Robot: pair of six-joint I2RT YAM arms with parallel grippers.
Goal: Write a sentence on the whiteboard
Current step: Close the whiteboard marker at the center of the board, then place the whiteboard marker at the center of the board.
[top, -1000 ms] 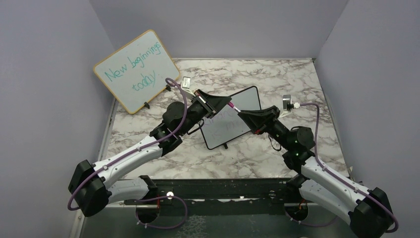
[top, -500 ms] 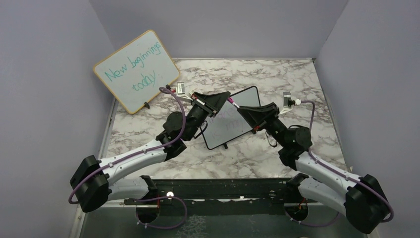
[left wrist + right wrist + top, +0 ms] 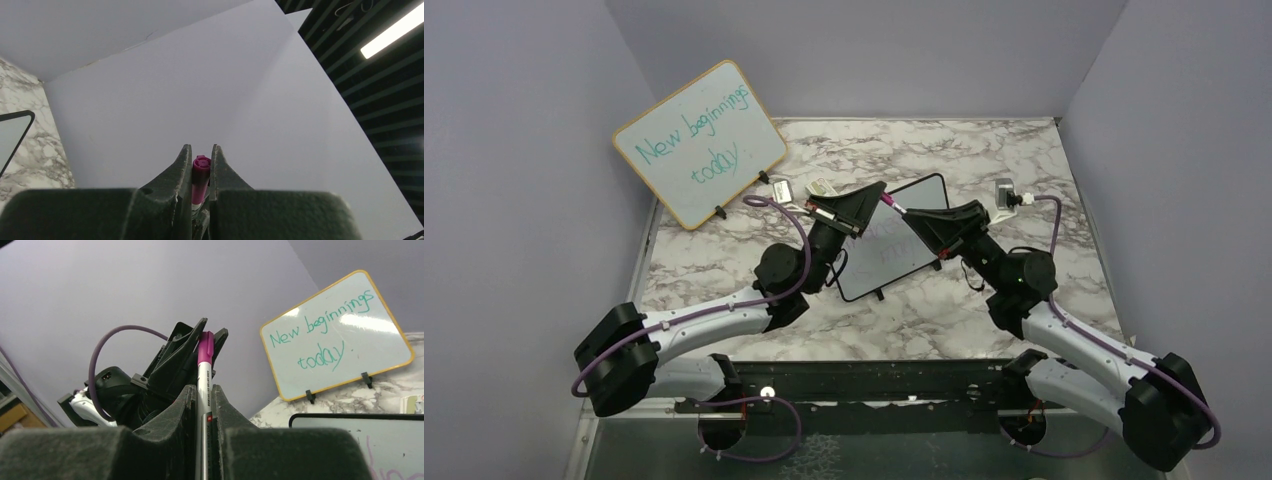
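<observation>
Clamping pink cap (image 3: 201, 169) in left fingers (image 3: 181, 170), marker barrel (image 3: 202, 385) in right fingers (image 3: 185, 407), aligned over whiteboard (image 3: 879, 272) mid surface (image 3: 1044, 170); likely capping or uncapping.

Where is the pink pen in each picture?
Top external: the pen is mid-picture, between the left gripper and the right gripper.
Left wrist: the pen is bottom centre, in the left gripper.
Right wrist: the pen stands centre, in the right gripper.
Shared landmark: the black-framed whiteboard.
</observation>
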